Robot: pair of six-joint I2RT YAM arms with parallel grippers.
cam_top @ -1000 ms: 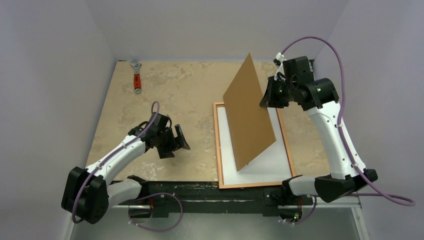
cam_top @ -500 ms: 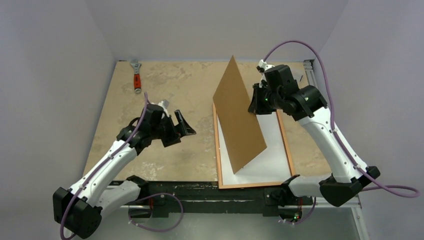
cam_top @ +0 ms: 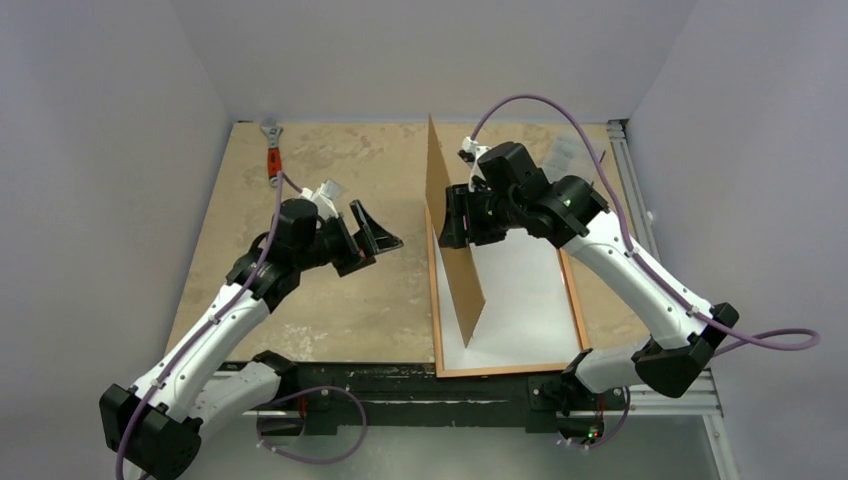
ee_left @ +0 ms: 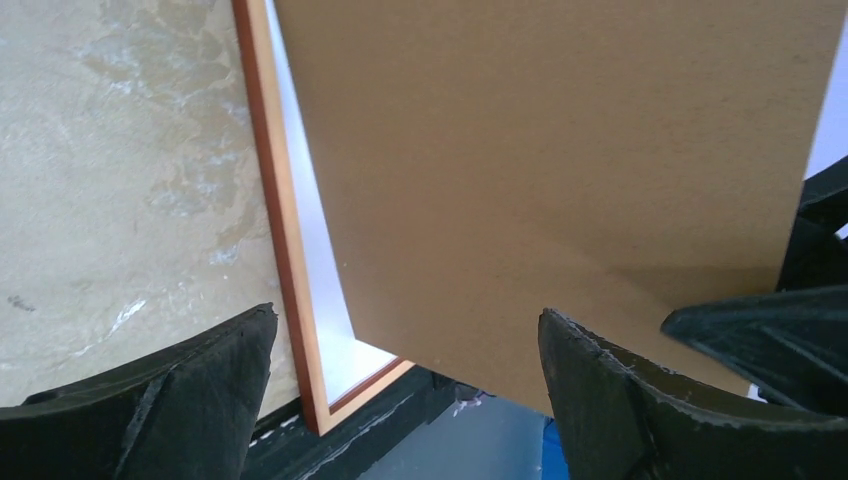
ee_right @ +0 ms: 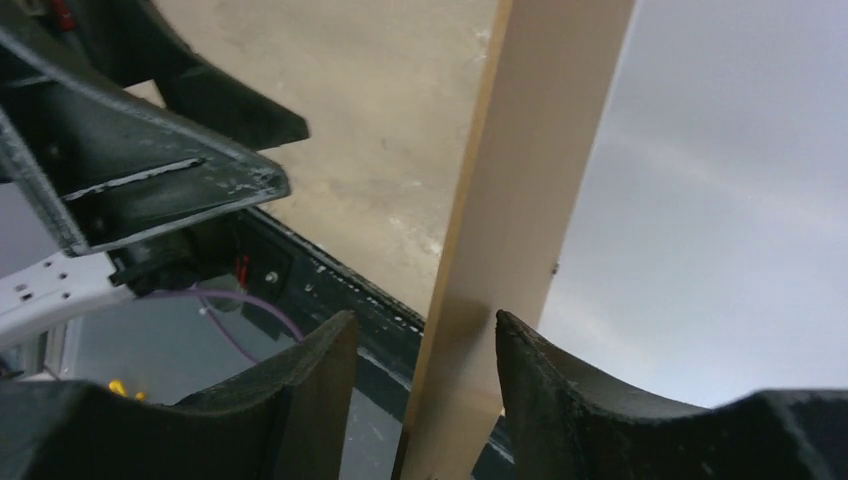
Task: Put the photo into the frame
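I've got my right claw point(ee_right: 424, 325) parted loosely around one edge of the large brown rectangular backing board, standing near upright on the thin orange-brown wooden picture frame point(ee_left: 289, 250) beneath it, left claw point(cam_top: 383, 248) spread wide facing its back, and it's not laid flat yet.

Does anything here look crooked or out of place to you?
Yes: the backing board stands almost upright on its edge inside the frame, brown side facing left, instead of lying flat within the wooden border.
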